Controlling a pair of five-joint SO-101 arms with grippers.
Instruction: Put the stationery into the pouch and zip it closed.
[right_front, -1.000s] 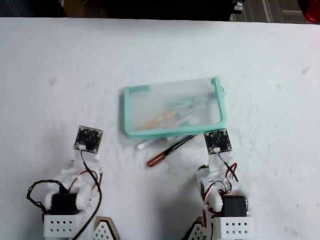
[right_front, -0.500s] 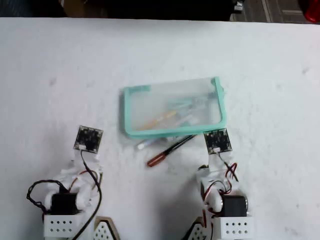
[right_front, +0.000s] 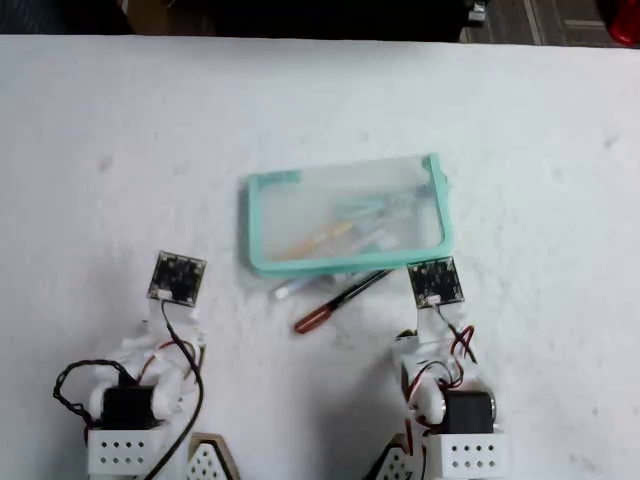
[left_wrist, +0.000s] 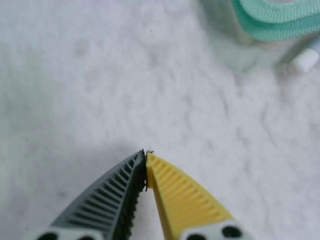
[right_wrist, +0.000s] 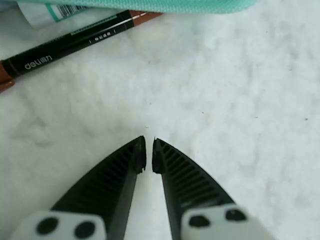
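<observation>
A white table holds a teal-edged clear pouch at its middle with some stationery inside, the left gripper and right gripper nearby, jaws together, and a brown-black pen against the pouch's near edge.

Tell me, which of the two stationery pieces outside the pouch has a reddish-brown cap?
The black pen, lying slantwise along the pouch's near edge. The white-ended piece beside it is pale and has no such cap.
</observation>
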